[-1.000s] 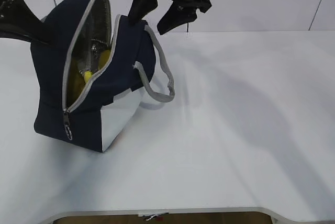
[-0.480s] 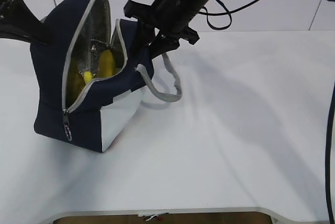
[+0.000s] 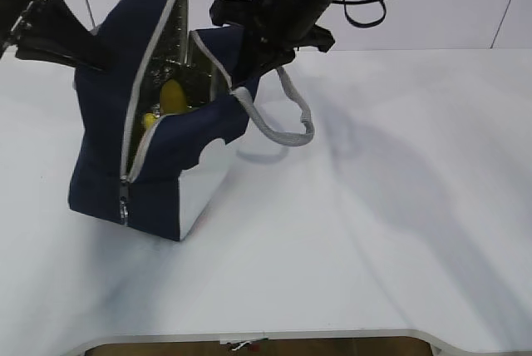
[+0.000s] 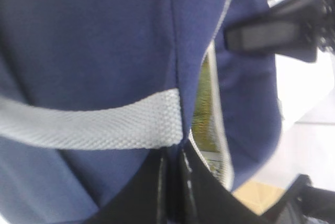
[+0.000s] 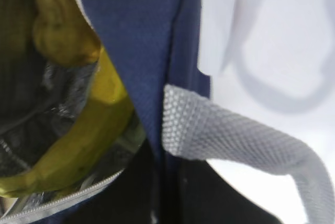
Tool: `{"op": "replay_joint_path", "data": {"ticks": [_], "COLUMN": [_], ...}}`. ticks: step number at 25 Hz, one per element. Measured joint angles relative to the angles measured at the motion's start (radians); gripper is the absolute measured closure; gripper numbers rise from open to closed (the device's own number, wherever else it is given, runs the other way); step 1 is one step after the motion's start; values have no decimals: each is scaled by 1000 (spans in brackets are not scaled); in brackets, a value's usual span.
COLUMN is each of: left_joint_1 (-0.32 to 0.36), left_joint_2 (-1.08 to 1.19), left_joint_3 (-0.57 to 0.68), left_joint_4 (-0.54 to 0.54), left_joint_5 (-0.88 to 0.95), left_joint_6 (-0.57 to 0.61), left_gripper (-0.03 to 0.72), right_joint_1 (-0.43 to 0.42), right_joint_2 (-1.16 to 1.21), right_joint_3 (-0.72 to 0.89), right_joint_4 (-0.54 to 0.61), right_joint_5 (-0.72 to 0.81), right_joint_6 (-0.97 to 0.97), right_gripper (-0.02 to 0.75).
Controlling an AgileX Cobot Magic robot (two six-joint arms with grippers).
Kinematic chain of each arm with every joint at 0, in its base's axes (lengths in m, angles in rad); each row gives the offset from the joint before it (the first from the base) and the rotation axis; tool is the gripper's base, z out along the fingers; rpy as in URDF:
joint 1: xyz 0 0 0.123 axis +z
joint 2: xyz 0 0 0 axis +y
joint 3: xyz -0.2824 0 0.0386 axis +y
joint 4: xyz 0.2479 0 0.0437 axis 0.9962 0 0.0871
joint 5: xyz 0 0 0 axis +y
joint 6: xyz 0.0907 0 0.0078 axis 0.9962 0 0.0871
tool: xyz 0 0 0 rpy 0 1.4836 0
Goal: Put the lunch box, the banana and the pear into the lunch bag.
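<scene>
The lunch bag [image 3: 158,156] is seen standing at about nine o'clock on the white table [image 3: 374,231], its zip undone and its mouth pulled wide between the two arms. The left gripper [image 3: 83,52] is clenched on the bag's left wall, a fold of navy cloth just below the grey webbing handle [image 4: 94,124] being pinched between its fingers in the left wrist view. The right gripper [image 3: 270,48] is likewise closed on the right wall beside the other handle [image 5: 230,135], as the right wrist view shows. Inside, against the silver lining, the banana [image 5: 89,140] is lying along the bottom, with the pear [image 5: 60,25] at its twelve o'clock. The lunch box cannot be made out with certainty; a pale edge under the fruit may be its lid, but the view there is too dark to tell. The bag is judged soft and light: its fabric walls sag and fold wherever they are not held, so the opening would be expected to collapse once let go. A pinch on the seam or the stiffer zip trim is judged the surest hold, since loose cloth may slip. The fruit is soft and easily bruised, so gentle handling of the bag is advised.
</scene>
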Motion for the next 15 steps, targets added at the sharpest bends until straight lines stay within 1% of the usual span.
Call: {"op": "replay_joint_path", "data": {"ticks": [2, 5, 9, 11, 15], "left_joint_1": [-39, -88, -141, -166, -226], "left_joint_2": [2, 4, 4, 4, 4], "left_joint_3": [0, 0, 0, 0, 0], "left_joint_4": [-31, -106, -199, -219, -218], "left_joint_5": [0, -2, -10, -32, -73], "left_joint_6": [0, 0, -5, -14, -18], "left_gripper": [694, 694, 694, 694, 694], "right_joint_1": [0, 0, 0, 0, 0], "right_joint_2": [-29, -80, -142, -155, -157], "right_joint_3": [3, 3, 3, 3, 11], "right_joint_4": [-65, -151, -226, -249, -285], "right_joint_5": [9, 19, 29, 30, 35], "right_joint_6": [-4, -16, -31, -34, -41], "right_gripper": [715, 716, 717, 717, 717]}}
